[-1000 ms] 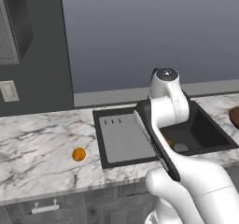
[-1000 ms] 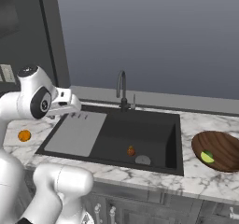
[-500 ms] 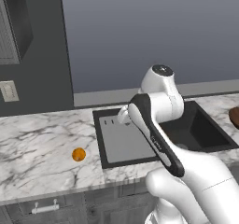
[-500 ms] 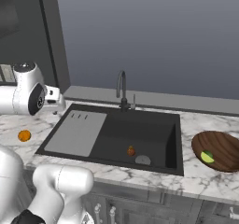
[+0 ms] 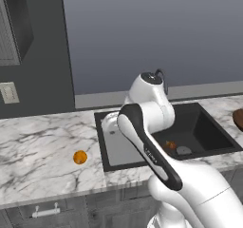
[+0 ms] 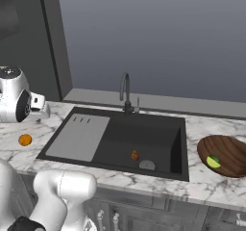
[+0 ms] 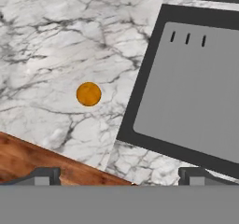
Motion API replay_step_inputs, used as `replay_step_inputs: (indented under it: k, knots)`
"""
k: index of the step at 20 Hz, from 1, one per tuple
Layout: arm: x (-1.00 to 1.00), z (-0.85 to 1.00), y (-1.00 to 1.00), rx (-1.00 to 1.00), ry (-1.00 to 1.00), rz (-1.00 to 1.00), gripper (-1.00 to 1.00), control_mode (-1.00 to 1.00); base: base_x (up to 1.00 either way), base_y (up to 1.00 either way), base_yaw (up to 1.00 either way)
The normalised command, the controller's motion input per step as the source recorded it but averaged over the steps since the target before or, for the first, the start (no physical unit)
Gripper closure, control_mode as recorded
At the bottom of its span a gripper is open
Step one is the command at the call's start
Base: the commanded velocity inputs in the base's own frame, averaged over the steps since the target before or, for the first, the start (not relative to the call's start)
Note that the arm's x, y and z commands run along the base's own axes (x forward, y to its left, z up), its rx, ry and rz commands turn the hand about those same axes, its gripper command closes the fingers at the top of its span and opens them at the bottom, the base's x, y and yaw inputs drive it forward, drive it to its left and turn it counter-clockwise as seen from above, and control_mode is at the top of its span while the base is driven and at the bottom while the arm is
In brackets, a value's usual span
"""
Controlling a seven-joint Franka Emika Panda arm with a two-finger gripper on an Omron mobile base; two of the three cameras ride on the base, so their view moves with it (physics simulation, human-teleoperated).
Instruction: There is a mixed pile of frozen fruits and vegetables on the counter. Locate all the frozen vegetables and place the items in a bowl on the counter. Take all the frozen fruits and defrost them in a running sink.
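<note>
1. Tool (image 7: pixel 119 174) is spread wide with nothing in it, hanging over the marble tabletop (image 7: pixel 42 45) near the sink (image 6: pixel 144 138).
2. Orange ball (image 7: pixel 88 94) sits alone on the tabletop, just left of the drainboard (image 7: pixel 196 87). Brown fruit (image 6: pixel 135 155) is already in the basin.
3. Risk: it's round, so an off-center pinch probably squirts it off the edge.
4. Bowl (image 6: pixel 226 154) holds a green bit (image 6: pixel 213 161).

You're looking at flat, even, rendered light: no glare, soft faint shadows on the marble counter (image 5: pixel 38 151), everything sharp, while the black sink (image 6: pixel 144 138) stays dim inside.
</note>
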Motion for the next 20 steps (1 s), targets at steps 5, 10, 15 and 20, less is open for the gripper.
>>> replay_step_inputs:
  k: [5, 10, 15, 20]
  knots:
    - [0.07, -0.11, 0.49, 0.0, 0.02, -0.02, -1.0, -1.0, 0.0, 0.0, 0.0]
    - [0.08, -0.19, 0.52, -0.02, 0.0, -0.09, -1.0, -1.0, 0.0, 0.0, 0.0]
    - [0.18, -0.31, 0.28, 0.0, 0.01, -0.03, -1.0, -1.0, 0.0, 0.0, 0.0]
    - [0.22, -0.32, 0.16, -0.02, 0.06, 0.0, -1.0, -1.0, 0.0, 0.0, 0.0]
